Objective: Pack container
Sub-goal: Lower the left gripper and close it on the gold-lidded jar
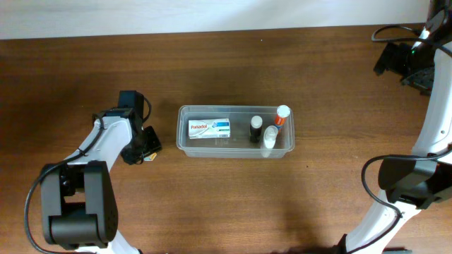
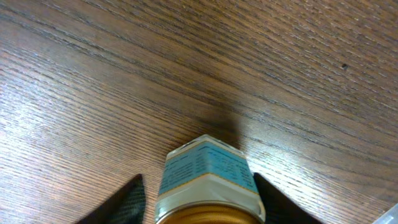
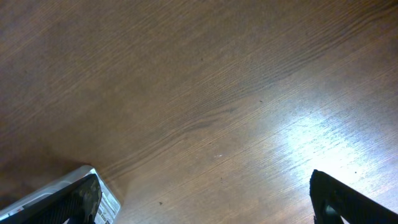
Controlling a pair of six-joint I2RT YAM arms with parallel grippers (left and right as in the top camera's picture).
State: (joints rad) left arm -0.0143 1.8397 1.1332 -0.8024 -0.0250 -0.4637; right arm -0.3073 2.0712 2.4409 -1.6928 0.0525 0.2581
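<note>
The container, a clear shallow tub, sits mid-table. It holds a white Panadol box, a dark bottle, a white tube with an orange band and a pale bottle. Left of the tub, my left gripper points down at the table. In the left wrist view a small jar with a teal label and gold lid stands between its fingers. The right finger touches the jar and a thin gap shows at the left finger. My right gripper is open over bare wood at the far right.
The tabletop is brown wood. Both arm bases stand at the front edge, the left and the right. A pale labelled edge shows beside the right gripper's left finger.
</note>
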